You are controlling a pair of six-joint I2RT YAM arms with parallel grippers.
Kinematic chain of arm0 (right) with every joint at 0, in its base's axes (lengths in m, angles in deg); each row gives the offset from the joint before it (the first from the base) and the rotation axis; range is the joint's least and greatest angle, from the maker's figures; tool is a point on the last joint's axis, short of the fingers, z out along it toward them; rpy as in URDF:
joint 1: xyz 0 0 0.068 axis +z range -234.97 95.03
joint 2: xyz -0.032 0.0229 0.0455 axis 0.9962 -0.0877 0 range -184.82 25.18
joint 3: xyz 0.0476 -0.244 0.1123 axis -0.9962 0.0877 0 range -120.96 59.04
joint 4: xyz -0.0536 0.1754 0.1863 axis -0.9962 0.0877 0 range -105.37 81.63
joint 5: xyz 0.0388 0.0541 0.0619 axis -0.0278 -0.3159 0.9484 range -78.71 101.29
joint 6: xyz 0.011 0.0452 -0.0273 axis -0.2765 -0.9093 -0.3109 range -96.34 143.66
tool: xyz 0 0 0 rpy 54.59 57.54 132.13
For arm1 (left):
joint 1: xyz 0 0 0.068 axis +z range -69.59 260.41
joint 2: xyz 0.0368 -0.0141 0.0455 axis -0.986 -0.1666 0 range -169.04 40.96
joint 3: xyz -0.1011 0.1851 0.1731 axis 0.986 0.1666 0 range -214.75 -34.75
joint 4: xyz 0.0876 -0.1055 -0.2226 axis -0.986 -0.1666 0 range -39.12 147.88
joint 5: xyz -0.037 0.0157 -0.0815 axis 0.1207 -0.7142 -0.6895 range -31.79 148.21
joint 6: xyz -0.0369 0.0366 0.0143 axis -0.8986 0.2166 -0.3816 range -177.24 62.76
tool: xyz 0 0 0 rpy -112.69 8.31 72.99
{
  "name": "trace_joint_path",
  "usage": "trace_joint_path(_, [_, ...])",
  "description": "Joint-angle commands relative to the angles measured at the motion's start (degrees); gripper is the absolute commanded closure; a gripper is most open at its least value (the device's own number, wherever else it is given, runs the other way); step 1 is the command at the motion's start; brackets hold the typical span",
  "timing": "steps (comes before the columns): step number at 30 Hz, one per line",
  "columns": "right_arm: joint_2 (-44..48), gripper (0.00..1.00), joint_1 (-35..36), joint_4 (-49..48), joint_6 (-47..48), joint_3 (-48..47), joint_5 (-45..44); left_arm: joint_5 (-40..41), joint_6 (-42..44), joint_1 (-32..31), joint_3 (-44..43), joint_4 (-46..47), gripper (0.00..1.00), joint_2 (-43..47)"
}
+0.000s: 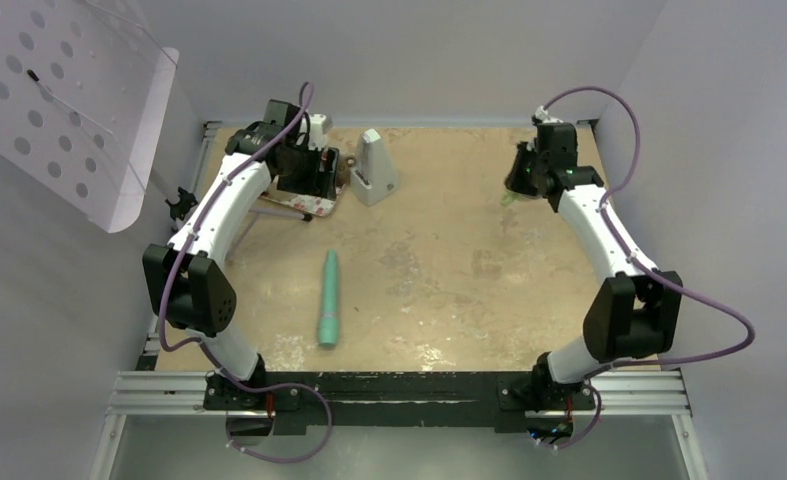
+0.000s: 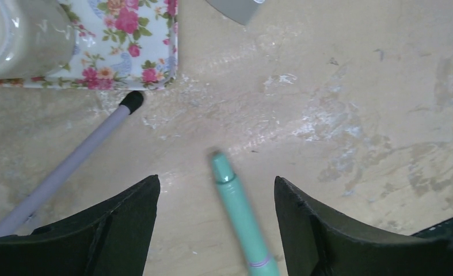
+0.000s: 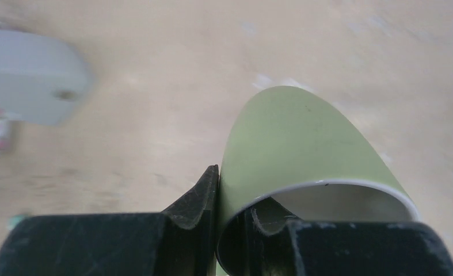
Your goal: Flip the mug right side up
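Note:
The mug [image 3: 304, 138] is light green outside and white inside. In the right wrist view its open rim points toward the camera. My right gripper [image 3: 235, 192] is shut on the mug's wall, with one finger [image 3: 204, 192] outside and the other inside the rim. In the top view this gripper [image 1: 524, 175] is at the far right of the table, and only a sliver of the green mug [image 1: 510, 197] shows under it. My left gripper [image 2: 216, 179] is open and empty, over the table near a floral tray at the far left [image 1: 304, 170].
A teal pen [image 1: 328, 300] lies at the front left of the table and shows between the left fingers [image 2: 241, 218]. A floral tray [image 2: 126, 52] carries a cream vessel [image 2: 16, 34]. A grey rod with a black tip [image 2: 68, 167] lies beside the tray. A grey wedge-shaped stand [image 1: 374, 165] is at the back.

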Motion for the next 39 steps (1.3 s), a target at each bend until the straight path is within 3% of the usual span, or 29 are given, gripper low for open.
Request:
trace_joint_path(1, [-3.83,1.0,-5.57,21.42,10.56,-2.97,-12.88,6.16,10.28,0.2,-1.88,0.44,0.23,0.74])
trace_joint_path(9, [-12.88,1.0,-8.01,19.4,13.21,-2.4,-10.32,7.89,16.58,0.46,-2.69,0.09,0.2,-2.9])
trace_joint_path(16, [-14.51,0.98,-10.02,16.14,13.76,-0.03,-9.94,10.8,19.9,0.95,-5.19,1.43,0.2,-6.9])
trace_joint_path(22, [-13.78,0.58,-10.12,16.69,14.17,-0.62,-10.01,9.35,18.7,0.95,-8.97,4.81,0.22,-10.71])
trace_joint_path(24, [-12.79,0.5,-10.15,16.99,13.97,-0.99,-10.07,8.4,17.02,0.95,-10.45,8.12,0.22,-12.61])
trace_joint_path(28, [-9.8,0.43,-10.12,17.46,13.15,-1.71,-10.72,6.3,12.38,0.95,-16.76,12.49,0.2,-18.11])
trace_joint_path(29, [-9.15,0.31,-10.13,17.46,13.0,-1.83,-10.7,7.12,10.63,0.95,-19.38,13.36,0.19,-19.98])
trace_joint_path(30, [-8.5,0.28,-10.14,17.4,12.66,-1.89,-10.43,8.55,8.58,0.99,-21.29,14.01,0.18,-21.71])
trace_joint_path(34, [-6.15,0.27,-10.06,17.38,12.02,-0.84,-9.78,15.01,-0.11,1.17,-27.02,13.99,0.19,-28.73])
trace_joint_path(39, [-1.87,0.27,-10.03,17.46,11.94,1.62,-10.47,17.44,-4.64,1.21,-26.52,16.97,0.26,-31.48])
